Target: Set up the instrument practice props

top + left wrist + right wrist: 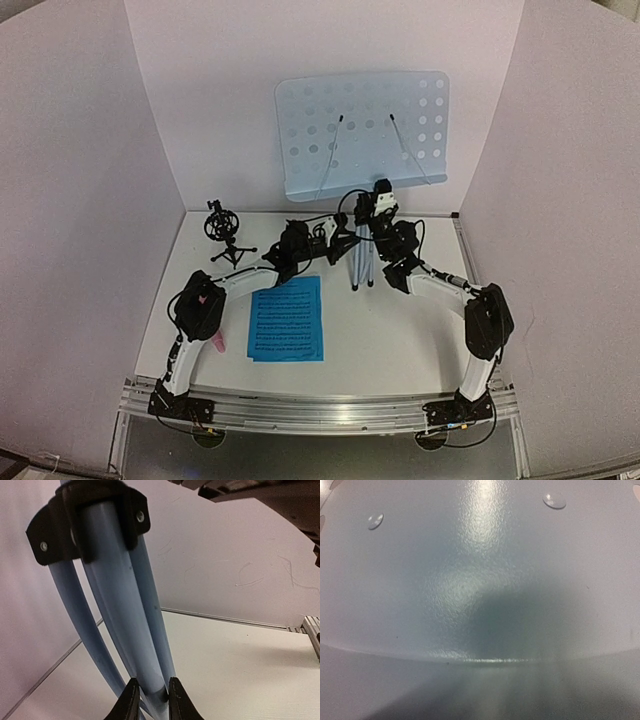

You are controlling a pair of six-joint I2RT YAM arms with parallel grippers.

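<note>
The pale blue perforated music stand [365, 130] stands upright at the back of the table, its pale blue tripod legs [362, 262] folded together. My left gripper [151, 698] is shut on one leg [125, 620] low down, below the black collar [90, 515]. My right gripper [380, 205] sits at the stand's lower lip and grips it; its fingers are hidden in the wrist view, which the stand's plate [480, 580] fills. The bright blue music sheets [288, 320] lie flat mid-table. A pink microphone [216, 343] peeks out by the left arm. The black tripod mic holder [225, 235] stands back left.
White walls close in the table on the left, back and right. A metal rail [320, 410] runs along the near edge and carries both arm bases. The left arm's elbow [200, 305] hangs over the table's left side, next to the sheets.
</note>
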